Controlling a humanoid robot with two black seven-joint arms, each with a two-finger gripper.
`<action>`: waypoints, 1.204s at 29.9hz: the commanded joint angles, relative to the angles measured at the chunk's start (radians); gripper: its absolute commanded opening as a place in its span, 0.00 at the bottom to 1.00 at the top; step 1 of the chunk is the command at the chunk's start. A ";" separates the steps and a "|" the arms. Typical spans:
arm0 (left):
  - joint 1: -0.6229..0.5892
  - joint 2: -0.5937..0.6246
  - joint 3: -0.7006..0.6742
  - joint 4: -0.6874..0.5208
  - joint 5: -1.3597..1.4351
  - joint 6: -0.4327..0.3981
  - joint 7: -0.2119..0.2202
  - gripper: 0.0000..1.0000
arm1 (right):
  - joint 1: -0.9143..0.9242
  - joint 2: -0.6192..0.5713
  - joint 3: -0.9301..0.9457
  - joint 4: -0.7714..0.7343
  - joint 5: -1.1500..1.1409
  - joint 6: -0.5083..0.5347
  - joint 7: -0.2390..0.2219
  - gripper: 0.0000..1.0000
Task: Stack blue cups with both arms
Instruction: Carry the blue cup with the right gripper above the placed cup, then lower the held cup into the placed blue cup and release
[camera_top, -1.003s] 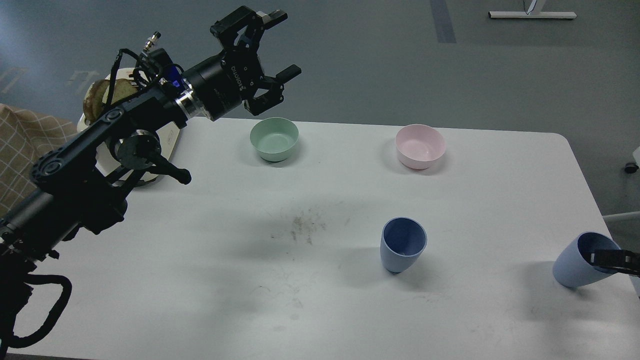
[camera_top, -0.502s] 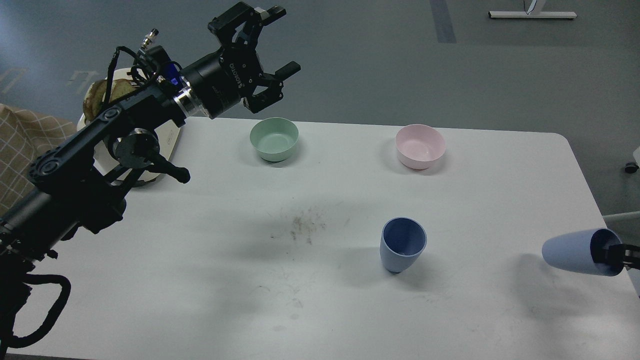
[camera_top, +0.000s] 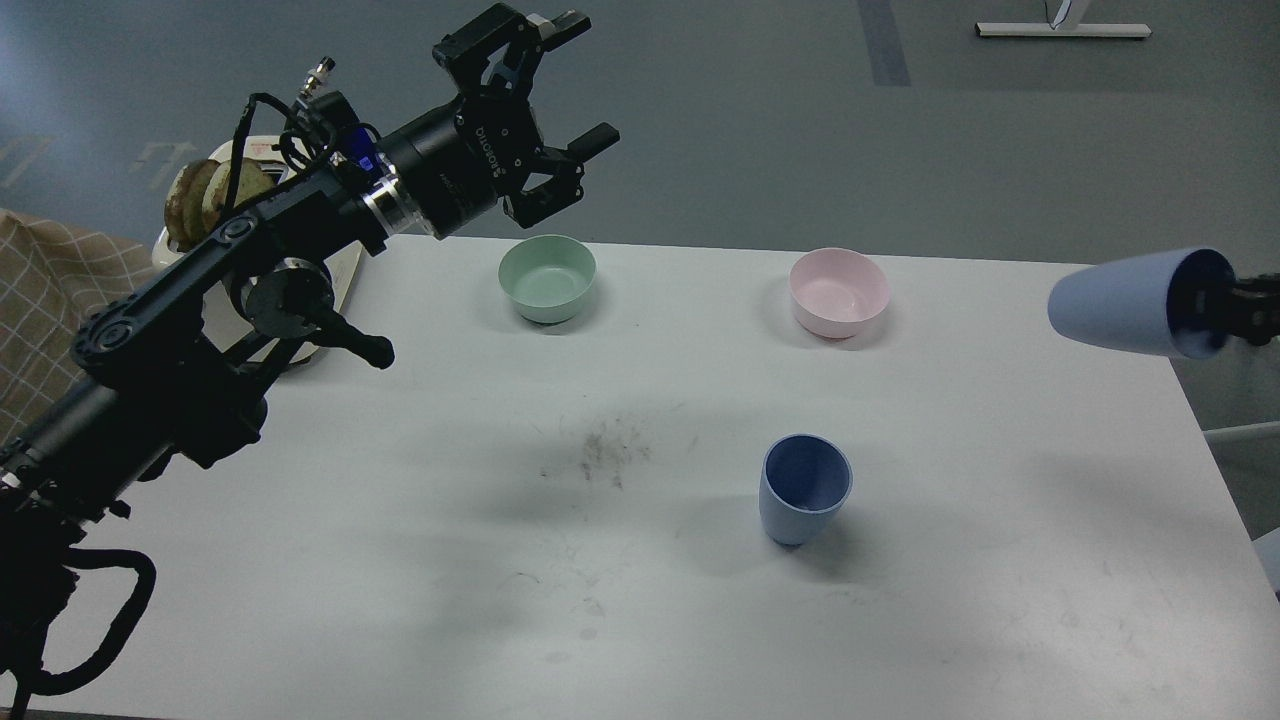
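One blue cup (camera_top: 804, 487) stands upright on the white table (camera_top: 420, 560), right of centre. A second blue cup (camera_top: 1138, 301) is held in the air at the right edge, lying sideways with its base pointing left. My right gripper (camera_top: 1225, 305) is shut on its rim, one finger inside the mouth; most of the arm is out of view. My left gripper (camera_top: 572, 80) is open and empty, high above the table's far edge, up and left of the pale green bowl (camera_top: 547, 278).
A pink bowl (camera_top: 838, 291) sits at the far middle of the table. A white appliance with brownish items (camera_top: 215, 195) stands at the far left corner behind my left arm. Dark smudges (camera_top: 605, 455) mark the table's middle.
My right gripper has lifted the second blue cup from the table's right edge up into the air and tipped it sideways. My left gripper shifted slightly right, still open.
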 joint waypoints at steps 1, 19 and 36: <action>-0.001 0.004 -0.001 0.000 0.000 0.000 0.000 0.98 | 0.078 0.106 -0.004 -0.006 -0.006 0.000 -0.004 0.00; -0.001 0.003 0.003 0.000 0.012 0.000 0.023 0.98 | 0.437 0.637 -0.351 -0.178 0.013 0.000 0.002 0.00; -0.006 -0.003 0.003 0.000 0.025 0.000 0.023 0.98 | 0.623 0.514 -0.639 0.100 0.011 0.000 0.004 0.00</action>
